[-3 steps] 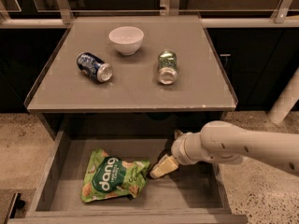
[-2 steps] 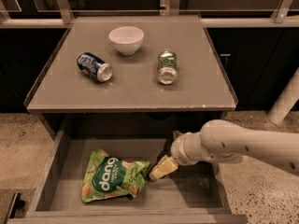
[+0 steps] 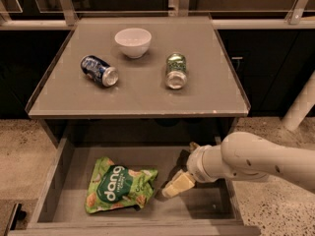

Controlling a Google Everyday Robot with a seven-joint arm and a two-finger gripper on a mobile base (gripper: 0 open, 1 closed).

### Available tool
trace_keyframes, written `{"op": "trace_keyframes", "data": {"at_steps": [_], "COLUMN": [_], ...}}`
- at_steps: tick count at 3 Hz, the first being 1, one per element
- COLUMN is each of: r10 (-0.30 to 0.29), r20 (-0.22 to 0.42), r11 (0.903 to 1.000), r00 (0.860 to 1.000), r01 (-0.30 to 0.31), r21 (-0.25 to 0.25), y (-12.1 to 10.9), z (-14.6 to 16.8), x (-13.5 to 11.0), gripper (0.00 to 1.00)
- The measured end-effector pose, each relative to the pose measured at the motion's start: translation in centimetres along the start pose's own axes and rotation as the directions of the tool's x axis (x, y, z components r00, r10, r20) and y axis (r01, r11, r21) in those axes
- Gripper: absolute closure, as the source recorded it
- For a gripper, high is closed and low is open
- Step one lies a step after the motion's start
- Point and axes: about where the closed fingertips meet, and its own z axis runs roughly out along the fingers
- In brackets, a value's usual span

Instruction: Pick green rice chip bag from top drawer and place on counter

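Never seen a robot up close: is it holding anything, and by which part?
Nothing looks held. The gripper is down in the top drawer, beside the right edge of the green rice chip bag, which lies flat.

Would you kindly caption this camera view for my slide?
Claw in the open top drawer, beside the green rice chip bag; bowl and two cans on the counter.
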Motion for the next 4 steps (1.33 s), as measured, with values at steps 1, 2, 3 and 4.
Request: {"op": "trace_keyframes", "data": {"at_steps": [1,2,3,4], "r10": [0.021,0.016,-0.036,-0.036], "r20": [-0.025,0.001,0.05,0.05], "r11": [0.9997,0.9994,0.995,0.995], "r00": [0.999,1.0,0.998,0.998], "r01": [-0.021,-0.016,0.041,0.041], "r21": [-0.008,-0.031,-0.091,-0.091], "y": [1.9,3.2,5.0,5.0], "z": [-2.2,-2.7,-2.2,-2.2], "x": [0.6,-0.3,-3.3,-3.3], "gripper": [0.0,0.0,0.0,0.0]}}
